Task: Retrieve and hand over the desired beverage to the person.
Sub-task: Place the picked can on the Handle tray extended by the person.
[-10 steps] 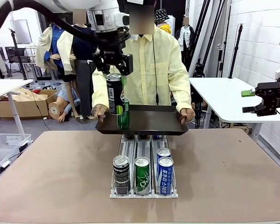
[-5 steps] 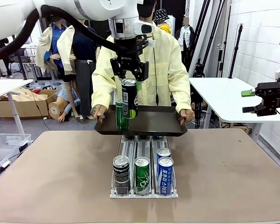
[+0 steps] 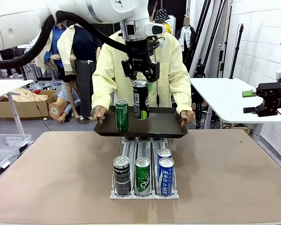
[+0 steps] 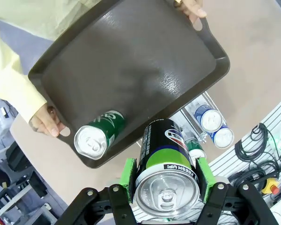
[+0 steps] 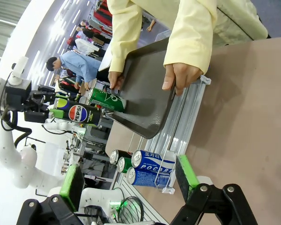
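**Black can upright over tray, ready to lower**

Left hand (image 3: 140,75) grips black can (image 3: 140,99) by its top, long axis vertical, above the tray (image 3: 168,127) the person (image 3: 171,61) holds. Green can (image 3: 122,115) stands at 9 o'clock. Right hand (image 5: 129,185) open, well apart.

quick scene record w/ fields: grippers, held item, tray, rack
left gripper: shut on black Pepsi can, above the tray
right gripper: open, holding nothing, off to the table's right side
tray: dark, held at both ends by the person
on tray: green can, upright
rack: black, green and two blue cans at the front
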You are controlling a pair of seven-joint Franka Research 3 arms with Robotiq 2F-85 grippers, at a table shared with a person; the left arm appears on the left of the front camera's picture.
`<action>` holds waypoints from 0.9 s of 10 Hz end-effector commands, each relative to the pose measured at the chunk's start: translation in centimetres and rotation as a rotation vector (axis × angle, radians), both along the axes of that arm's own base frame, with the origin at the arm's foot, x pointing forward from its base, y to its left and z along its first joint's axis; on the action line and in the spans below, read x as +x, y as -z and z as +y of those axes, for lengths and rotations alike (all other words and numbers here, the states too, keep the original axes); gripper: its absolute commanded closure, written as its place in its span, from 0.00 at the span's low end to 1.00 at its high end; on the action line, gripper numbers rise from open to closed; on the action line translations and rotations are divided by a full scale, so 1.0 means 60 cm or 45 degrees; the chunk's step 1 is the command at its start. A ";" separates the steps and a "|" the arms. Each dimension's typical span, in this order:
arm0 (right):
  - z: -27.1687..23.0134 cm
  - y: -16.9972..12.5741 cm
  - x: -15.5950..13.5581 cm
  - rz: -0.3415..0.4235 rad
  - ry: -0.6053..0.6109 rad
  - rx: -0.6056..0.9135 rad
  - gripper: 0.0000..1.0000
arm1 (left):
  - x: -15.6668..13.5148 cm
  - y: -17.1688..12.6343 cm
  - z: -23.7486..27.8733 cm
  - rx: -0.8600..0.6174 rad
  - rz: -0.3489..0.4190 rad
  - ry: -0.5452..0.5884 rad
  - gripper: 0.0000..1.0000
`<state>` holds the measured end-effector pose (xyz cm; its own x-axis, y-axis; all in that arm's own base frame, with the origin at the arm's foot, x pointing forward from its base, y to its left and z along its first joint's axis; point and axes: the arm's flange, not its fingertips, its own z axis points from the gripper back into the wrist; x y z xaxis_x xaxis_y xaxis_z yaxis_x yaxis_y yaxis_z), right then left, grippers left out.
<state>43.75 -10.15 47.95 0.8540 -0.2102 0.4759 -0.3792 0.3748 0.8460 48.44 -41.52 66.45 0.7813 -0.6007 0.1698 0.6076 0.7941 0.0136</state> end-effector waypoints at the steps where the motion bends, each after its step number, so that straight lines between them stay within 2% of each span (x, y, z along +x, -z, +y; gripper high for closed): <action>1: 0.000 -0.003 0.001 0.001 -0.006 0.011 0.00 | 0.026 -0.020 -0.027 0.035 -0.033 -0.011 1.00; 9: 0.000 -0.003 0.001 0.001 -0.006 0.011 0.00 | 0.107 0.033 -0.058 0.082 0.018 -0.020 1.00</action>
